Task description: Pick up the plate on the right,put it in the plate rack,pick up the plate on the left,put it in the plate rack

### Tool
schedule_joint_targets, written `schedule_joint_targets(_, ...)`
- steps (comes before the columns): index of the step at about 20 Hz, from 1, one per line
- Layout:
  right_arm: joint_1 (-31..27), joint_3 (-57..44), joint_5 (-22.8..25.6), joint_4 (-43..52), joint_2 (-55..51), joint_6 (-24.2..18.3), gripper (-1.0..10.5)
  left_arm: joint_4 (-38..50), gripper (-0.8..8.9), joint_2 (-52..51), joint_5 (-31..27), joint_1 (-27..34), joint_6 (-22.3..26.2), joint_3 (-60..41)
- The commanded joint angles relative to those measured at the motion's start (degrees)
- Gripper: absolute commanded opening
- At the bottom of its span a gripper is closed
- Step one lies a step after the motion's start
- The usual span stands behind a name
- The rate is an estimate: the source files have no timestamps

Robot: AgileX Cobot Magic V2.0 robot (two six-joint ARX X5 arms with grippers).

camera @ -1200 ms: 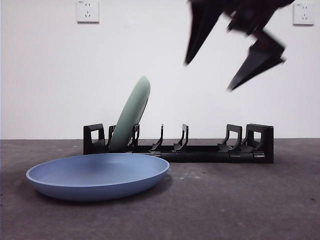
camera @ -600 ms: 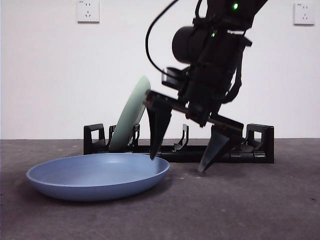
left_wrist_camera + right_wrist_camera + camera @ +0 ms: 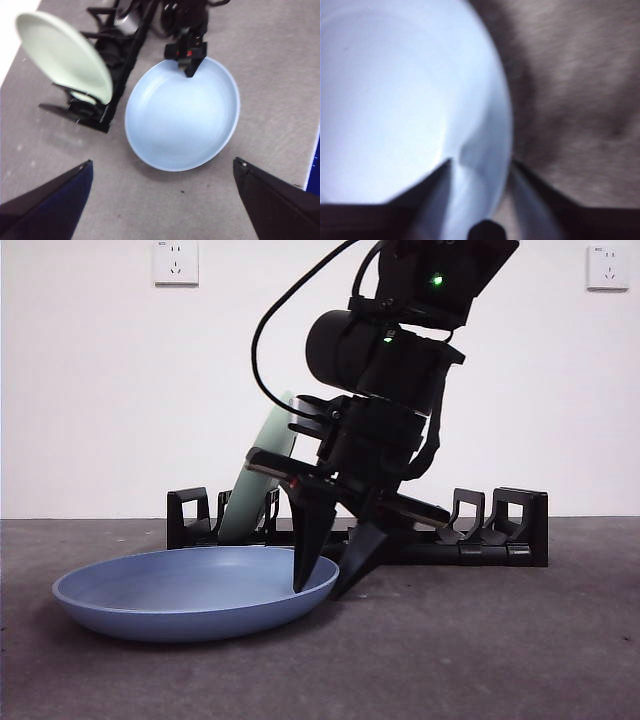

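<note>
Blue plate (image 3: 195, 592) lies flat on the grey counter (image 3: 480, 650), nearest the front camera, not yet lifted. Right gripper (image 3: 330, 580) is down at its rim: one jaw tip stands inside the rim over the plate's inner slope, the other just outside it, so the rim runs between the jaws. Right wrist view confirms this, with the pale blue rim (image 3: 502, 125) passing up through the gap; jaws are narrow but not visibly pinched onto the rim, and the picture is too blurred to tell contact. Beyond the jaws, the plate rack (image 3: 500, 530) sits along the far side of the counter, and the green plate (image 3: 262, 475) stands tilted in a slot at one end of it, behind the blue plate. Left gripper (image 3: 165, 200) hangs high over the counter on the near side, jaws spread wide and empty, waiting. Judgement: first half of the task is done, one plate racked. Second half is at the grasp stage; remaining are closing on the rim, lifting, tipping the plate upright, and seating it in a free slot.
</note>
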Motion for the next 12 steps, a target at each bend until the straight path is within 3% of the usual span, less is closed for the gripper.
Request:
schedule_joint_targets(1,0.2,-0.5,0.1,0.9,1.0,0.6,-0.1,0.0,4.72,0.5,-0.2,-1.0,0.3,-0.1)
schedule_joint_targets(6,0.1,0.5,0.0,-0.2,-1.7,0.4,-0.1,0.0,4.72,1.6,-0.2,-3.7,2.0,-0.1)
schedule_joint_targets(12,-1.2,10.6,0.1,-14.1,-9.7,-4.3,-0.1,-0.4,4.72,3.8,-6.3,-11.4,8.4,-0.1)
